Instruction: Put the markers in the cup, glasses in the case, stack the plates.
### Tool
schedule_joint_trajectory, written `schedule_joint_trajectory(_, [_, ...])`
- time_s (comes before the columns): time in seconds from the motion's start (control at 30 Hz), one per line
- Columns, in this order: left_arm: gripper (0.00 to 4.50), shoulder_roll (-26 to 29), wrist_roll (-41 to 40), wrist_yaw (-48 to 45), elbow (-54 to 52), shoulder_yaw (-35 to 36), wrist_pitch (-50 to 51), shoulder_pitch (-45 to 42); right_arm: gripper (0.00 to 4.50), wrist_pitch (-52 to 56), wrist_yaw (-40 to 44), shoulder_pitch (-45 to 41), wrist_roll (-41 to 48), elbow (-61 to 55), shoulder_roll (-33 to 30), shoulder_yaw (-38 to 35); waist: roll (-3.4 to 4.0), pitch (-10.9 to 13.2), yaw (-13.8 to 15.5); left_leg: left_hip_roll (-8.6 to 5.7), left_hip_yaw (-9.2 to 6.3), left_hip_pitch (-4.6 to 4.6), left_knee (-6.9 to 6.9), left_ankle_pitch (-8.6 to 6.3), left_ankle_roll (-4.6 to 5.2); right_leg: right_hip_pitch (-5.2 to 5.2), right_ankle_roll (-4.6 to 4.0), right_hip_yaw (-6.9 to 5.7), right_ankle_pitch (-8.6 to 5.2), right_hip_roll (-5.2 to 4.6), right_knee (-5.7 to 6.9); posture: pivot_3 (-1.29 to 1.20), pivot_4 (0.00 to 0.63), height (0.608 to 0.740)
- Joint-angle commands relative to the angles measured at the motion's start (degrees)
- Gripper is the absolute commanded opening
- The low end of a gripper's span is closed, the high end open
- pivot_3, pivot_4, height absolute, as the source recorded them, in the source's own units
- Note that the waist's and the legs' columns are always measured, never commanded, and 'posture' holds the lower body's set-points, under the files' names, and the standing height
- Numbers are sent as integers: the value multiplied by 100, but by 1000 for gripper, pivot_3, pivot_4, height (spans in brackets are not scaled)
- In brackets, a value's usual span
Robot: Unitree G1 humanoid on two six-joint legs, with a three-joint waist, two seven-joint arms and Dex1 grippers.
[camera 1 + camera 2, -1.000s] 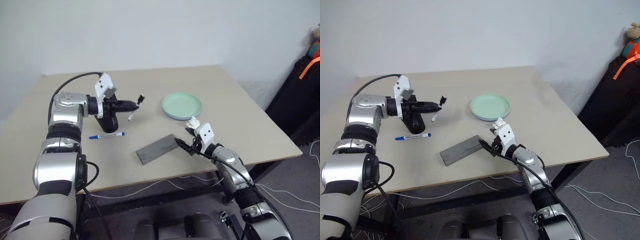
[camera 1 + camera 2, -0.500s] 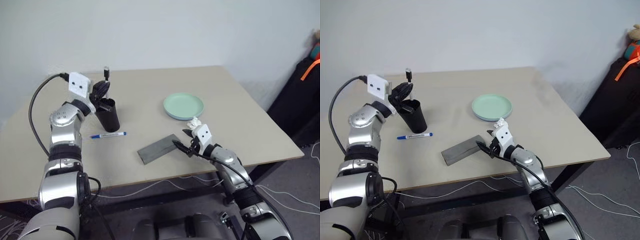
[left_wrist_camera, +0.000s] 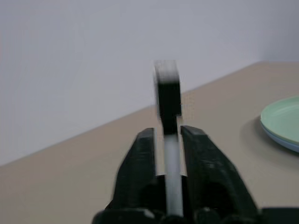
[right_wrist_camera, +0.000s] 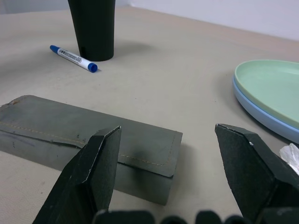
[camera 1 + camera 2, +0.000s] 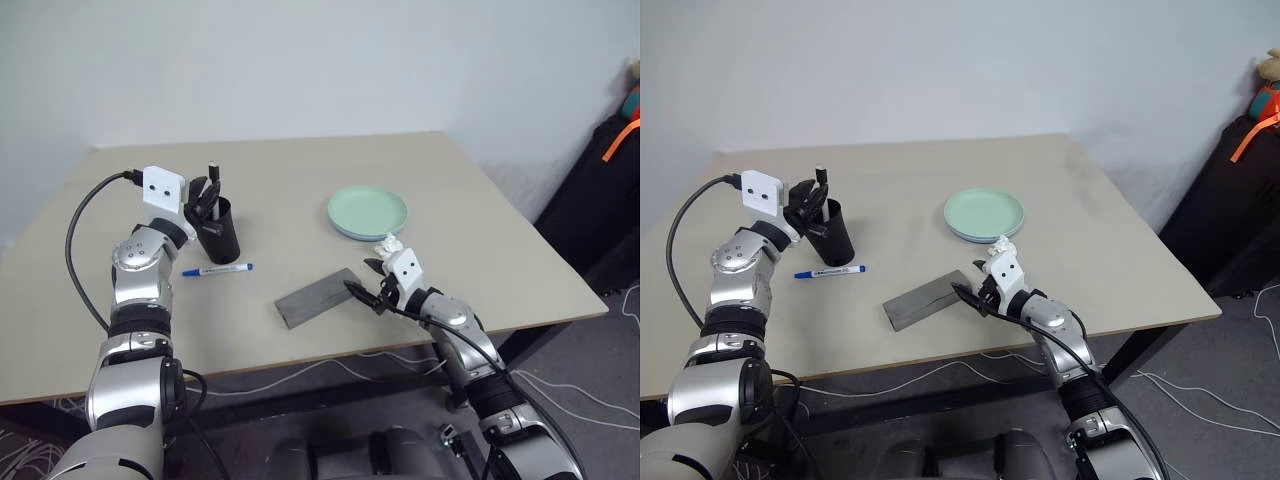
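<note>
One marker [image 5: 212, 183] is stood upright in the black cup [image 5: 219, 232] between the barely parted fingers of the left gripper [image 5: 203, 193], the plates [image 5: 367, 212] are stacked, while the second marker [image 5: 217, 269] and the shut case [image 5: 317, 297], before the part-open right gripper [image 5: 366, 281], are left.

Matt grey case [image 4: 93, 140] (stitched edge); smooth plates [image 4: 271, 95]; matt cup [image 4: 93, 28].
</note>
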Motion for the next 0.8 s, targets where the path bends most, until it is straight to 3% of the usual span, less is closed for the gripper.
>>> schedule_joint_trajectory(0.03, [2226, 30, -76, -9, -87, -24, -89, -105, 3488, -35, -16, -80, -5, -256, 29, -40, 0, 0, 1, 0, 0, 0, 0, 0, -1, 0, 0, 0, 0, 0, 0, 0, 0, 740])
schedule_joint_trajectory(0.1, [2847, 41, -66, -42, -81, -50, -122, -115, 3488, -31, -25, -75, -6, -258, 32, -47, 0, 0, 0, 0, 0, 0, 0, -2, -3, 0, 0, 0, 0, 0, 0, 0, 0, 740])
schedule_joint_trajectory(0.33, [2847, 219, -39, -379, -56, -146, -157, -267, 3488, -3, -17, -79, -12, -279, 32, -71, 0, 0, 0, 0, 0, 0, 0, -2, -3, 0, 0, 0, 0, 0, -1, 0, 0, 740])
schedule_joint_trajectory(0.63, [2847, 1046, -768, -3174, -607, -395, 1346, -727, 3488, 15, 23, -133, -13, -213, 38, -60, 0, 1, -5, 0, 0, -2, -5, -3, -5, -4, -2, -1, -1, 0, -5, 0, 0, 740])
schedule_joint_trajectory(0.8, [2847, 1702, -535, -4842, -1424, -1235, 2245, -372, 3488, 14, 31, -183, -26, -147, 76, -39, 2, 2, -9, 0, 2, -1, -12, -3, -4, -5, -13, 1, -9, 0, -9, 0, 0, 740])
